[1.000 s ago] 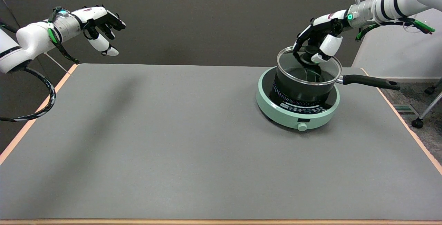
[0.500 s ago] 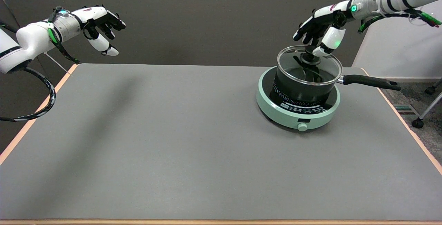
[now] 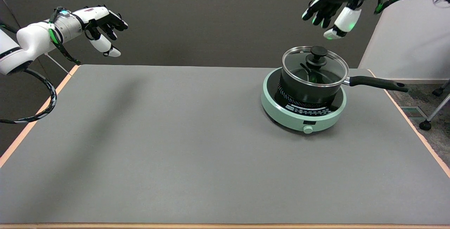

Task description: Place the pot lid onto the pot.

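Note:
A glass pot lid [image 3: 330,68] with a steel rim and a black knob [image 3: 316,52] lies flat on the black pot [image 3: 309,91], covering its mouth. The pot's long black handle [image 3: 378,83] points right. My right hand [image 3: 332,9] hangs in the air above and a little right of the knob, well apart from it, fingers spread and holding nothing.
The pot stands on a round mint-green induction cooker [image 3: 303,114] with a front dial [image 3: 308,129], at the grey table's [image 3: 175,144] far right. The idle left hand [image 3: 102,25] hovers at the upper left. A chair's wheeled legs [image 3: 430,116] stand beyond the right edge.
My right hand released the lid's knob and rose up and to the right, its fingers spreading. The lid stays resting on the pot.

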{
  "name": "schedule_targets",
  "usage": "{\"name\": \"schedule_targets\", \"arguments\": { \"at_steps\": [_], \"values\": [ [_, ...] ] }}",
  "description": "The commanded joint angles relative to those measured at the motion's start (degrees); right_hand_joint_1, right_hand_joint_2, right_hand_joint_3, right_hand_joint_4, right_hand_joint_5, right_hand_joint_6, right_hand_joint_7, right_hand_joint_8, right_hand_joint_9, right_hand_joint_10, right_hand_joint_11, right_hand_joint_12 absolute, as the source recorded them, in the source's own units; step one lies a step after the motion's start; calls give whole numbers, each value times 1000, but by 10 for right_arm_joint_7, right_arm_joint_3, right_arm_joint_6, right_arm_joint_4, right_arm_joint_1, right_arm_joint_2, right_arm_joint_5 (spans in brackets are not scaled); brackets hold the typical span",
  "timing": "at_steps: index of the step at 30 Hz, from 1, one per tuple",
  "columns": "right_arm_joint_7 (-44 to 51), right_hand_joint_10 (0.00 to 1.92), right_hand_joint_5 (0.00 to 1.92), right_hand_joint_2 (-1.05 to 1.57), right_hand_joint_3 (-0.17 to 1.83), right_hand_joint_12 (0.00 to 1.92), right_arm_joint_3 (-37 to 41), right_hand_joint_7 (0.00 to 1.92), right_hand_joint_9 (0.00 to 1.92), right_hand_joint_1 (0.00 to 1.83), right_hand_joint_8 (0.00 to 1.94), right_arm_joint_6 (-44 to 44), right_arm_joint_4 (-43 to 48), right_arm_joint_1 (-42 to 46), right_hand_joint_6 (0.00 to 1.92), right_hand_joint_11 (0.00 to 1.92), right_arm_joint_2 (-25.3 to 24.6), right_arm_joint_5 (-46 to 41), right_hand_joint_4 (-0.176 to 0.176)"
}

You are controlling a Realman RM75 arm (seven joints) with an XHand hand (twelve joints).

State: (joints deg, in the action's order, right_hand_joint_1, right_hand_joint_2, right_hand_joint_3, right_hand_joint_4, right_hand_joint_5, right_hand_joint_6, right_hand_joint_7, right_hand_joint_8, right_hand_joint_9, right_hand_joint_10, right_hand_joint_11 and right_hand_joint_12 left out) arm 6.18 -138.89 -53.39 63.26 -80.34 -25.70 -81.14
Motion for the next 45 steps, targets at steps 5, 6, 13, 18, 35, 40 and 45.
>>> {"name": "schedule_targets", "arguments": {
  "at_steps": [5,6,13,18,35,40,45],
  "values": [
    [0,543,403,525,1011,1725,292,616,681,1049,216,146,116,223,169,-1,72,4,79],
    [2,547,407,534,1013,1735,312,623,686,1037,213,161,115,252,166,1,75,-17,83],
    [6,579,429,542,1002,1729,514,650,703,1007,223,190,111,459,177,166,91,-160,94],
    [25,469,395,527,997,1634,654,526,588,963,198,200,110,626,162,42,89,-218,70],
    [356,432,387,530,991,1486,879,520,600,910,188,223,44,825,162,147,-77,-733,53],
    [391,440,400,525,987,1454,908,542,620,902,187,103,14,829,167,227,-122,-766,50],
    [390,393,343,522,962,1424,903,443,524,829,175,38,-11,829,149,168,-161,-767,27]
  ]
}}
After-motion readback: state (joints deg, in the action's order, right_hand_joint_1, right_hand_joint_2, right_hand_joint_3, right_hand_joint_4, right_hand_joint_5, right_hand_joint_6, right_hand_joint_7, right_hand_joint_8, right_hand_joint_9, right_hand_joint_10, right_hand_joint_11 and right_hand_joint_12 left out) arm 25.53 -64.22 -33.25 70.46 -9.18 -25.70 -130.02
